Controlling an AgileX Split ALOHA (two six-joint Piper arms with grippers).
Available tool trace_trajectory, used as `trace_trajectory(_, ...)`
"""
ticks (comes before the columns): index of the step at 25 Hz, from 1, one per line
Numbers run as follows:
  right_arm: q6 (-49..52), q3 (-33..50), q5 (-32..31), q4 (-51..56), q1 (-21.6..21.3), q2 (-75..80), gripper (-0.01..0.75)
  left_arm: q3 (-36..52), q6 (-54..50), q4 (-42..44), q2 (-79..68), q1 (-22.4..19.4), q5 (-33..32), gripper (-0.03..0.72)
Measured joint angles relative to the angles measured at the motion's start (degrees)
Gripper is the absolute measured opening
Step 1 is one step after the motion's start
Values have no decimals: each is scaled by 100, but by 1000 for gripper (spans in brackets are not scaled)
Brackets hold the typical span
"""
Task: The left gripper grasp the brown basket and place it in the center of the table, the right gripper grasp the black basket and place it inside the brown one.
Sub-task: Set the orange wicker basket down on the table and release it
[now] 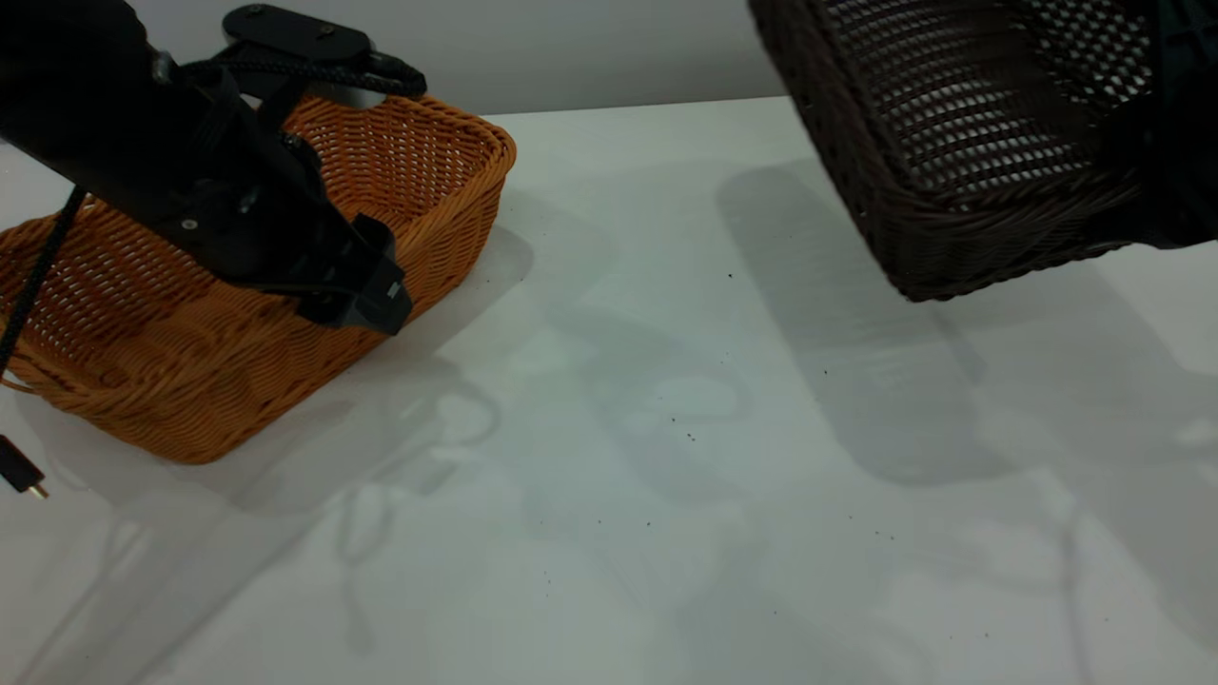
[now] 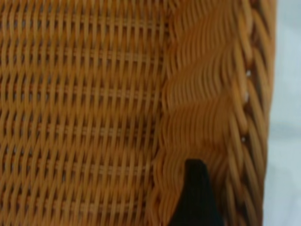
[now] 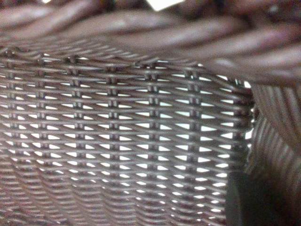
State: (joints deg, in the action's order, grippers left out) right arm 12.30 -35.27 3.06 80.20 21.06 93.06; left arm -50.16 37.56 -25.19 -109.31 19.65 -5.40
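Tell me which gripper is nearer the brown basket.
Left. The left gripper is at the brown basket's near rim; the right gripper is far across the table, holding the black basket aloft.

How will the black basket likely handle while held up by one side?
The black basket hangs tilted off the table yet keeps its box shape, so it is probably stiff. Light shows through its open weave, suggesting it is light. The braided rim probably gives the right gripper firm purchase.
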Motion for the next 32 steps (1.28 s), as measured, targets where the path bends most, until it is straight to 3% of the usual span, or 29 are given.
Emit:
trace_trajectory(6,-640,-152,-41,-111,0,-6,123,0,0,0,-243,0,218,388)
trace_trajectory(14,-1126,-761,-425,-138,-6,-11,123,-11,92,72,-341,0,68,111)
trace_trajectory(21,-1541,-1108,-1174,-331,-658,-11,123,-13,607,33,-341,272,-740,111)
trace_trajectory(32,-1826,-1547,-2702,-1370,-1659,-11,123,-2,1172,0,-341,1565,-1116,111)
